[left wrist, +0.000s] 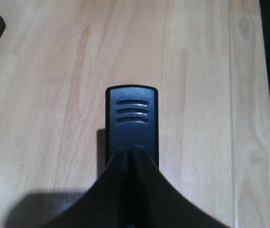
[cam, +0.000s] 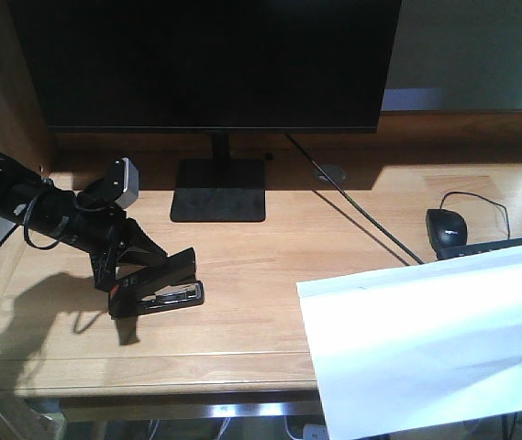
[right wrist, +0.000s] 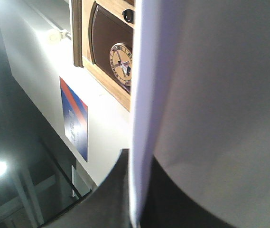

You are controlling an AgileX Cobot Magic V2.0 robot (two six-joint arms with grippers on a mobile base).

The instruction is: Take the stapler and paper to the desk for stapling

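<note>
The black stapler (cam: 158, 282), with a red patch at its rear, is at the left of the desk (cam: 270, 266), its silvery front end down by the wood. My left gripper (cam: 116, 266) is shut on its rear. In the left wrist view the stapler (left wrist: 132, 118) sticks out from between the shut fingers (left wrist: 118, 180), over the desk (left wrist: 54, 95). The white paper (cam: 435, 348) hangs over the desk's front right corner. My right gripper (right wrist: 137, 190) is shut on the paper (right wrist: 210, 95), seen edge-on. The right gripper does not show in the front view.
A black monitor (cam: 205, 55) on a square stand (cam: 219, 190) fills the back of the desk. A cable (cam: 361, 220) runs across towards a black mouse (cam: 446, 227) and a keyboard edge (cam: 499, 246) at the right. A wooden side panel (cam: 4, 82) rises at the left.
</note>
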